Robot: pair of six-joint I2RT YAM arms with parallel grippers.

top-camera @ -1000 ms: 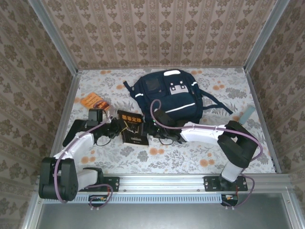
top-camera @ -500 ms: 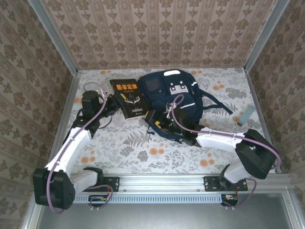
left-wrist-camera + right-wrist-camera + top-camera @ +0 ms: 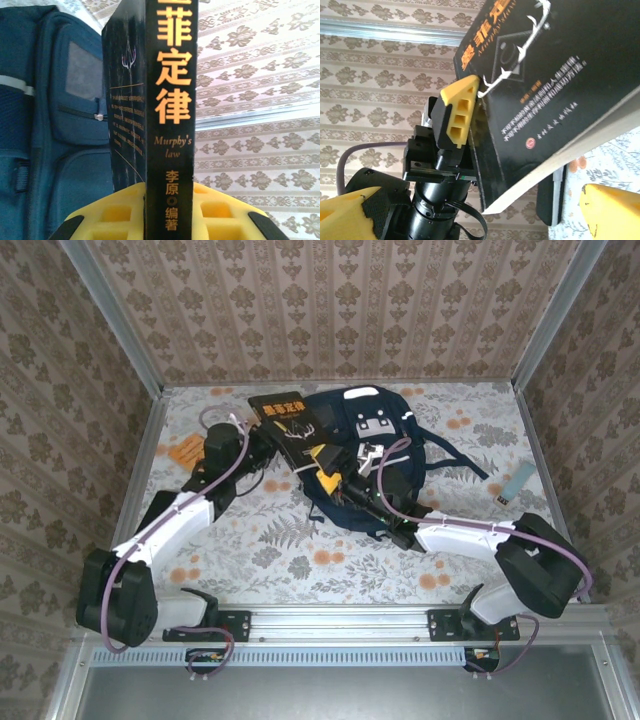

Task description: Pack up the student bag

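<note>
The left end effector (image 3: 169, 210) is grasping a black book (image 3: 290, 415) over the far-centre student bag (image 3: 385, 465) while the released right end effector (image 3: 328, 472) is hovering close beside the book's cover.

Soft, even light falls from above, leaving only faint shadows on the table (image 3: 260, 540). The top view is sharp. Up close, the book (image 3: 170, 100) spine looks slightly soft. The yellow fingers (image 3: 115, 215) of the left end effector (image 3: 169, 225) and those of the right end effector (image 3: 480, 215) blur.
</note>
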